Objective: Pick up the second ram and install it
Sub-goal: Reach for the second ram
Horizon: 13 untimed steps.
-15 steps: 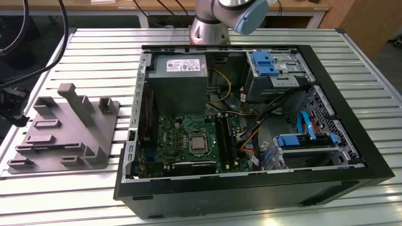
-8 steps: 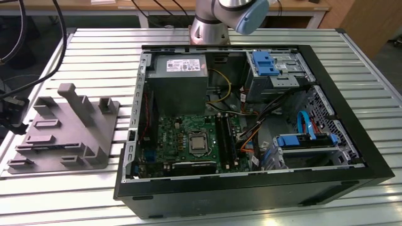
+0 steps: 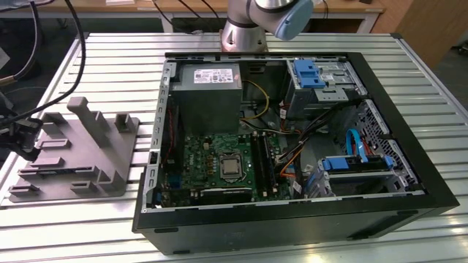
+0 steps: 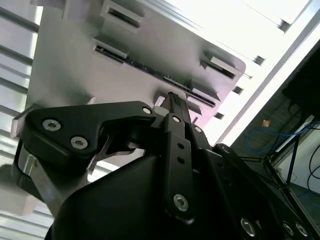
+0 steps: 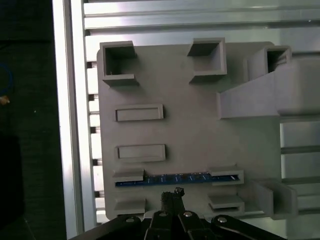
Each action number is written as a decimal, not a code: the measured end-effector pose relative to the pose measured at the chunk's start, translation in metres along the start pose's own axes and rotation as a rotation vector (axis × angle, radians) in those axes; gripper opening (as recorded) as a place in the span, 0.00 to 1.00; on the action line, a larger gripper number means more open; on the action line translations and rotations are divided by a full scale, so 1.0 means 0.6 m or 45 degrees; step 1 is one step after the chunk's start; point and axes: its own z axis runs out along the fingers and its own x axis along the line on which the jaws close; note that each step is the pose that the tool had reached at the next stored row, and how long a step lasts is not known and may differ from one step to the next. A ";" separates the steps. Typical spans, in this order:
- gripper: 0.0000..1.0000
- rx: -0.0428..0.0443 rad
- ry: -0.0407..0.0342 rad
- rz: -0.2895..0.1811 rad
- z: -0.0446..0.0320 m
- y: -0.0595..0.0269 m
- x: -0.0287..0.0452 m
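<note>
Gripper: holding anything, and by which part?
Nothing: the gripper hangs empty, close to the second ram, which is seated in a slot of the fixture tray.

The second ram [image 5: 175, 178], a thin bluish board, stands on edge in a slot near one edge of the grey fixture tray [image 5: 190, 130].

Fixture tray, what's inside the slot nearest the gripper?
A RAM stick stands on edge there, only its top edge showing. Its lower part is hidden down in the grey tray.
</note>
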 end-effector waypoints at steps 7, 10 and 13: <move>0.10 0.004 -0.0002 0.000 0.031 0.001 -0.016; 0.10 0.004 -0.0003 0.000 0.040 0.001 -0.017; 0.10 0.004 -0.0001 0.000 0.043 0.001 -0.017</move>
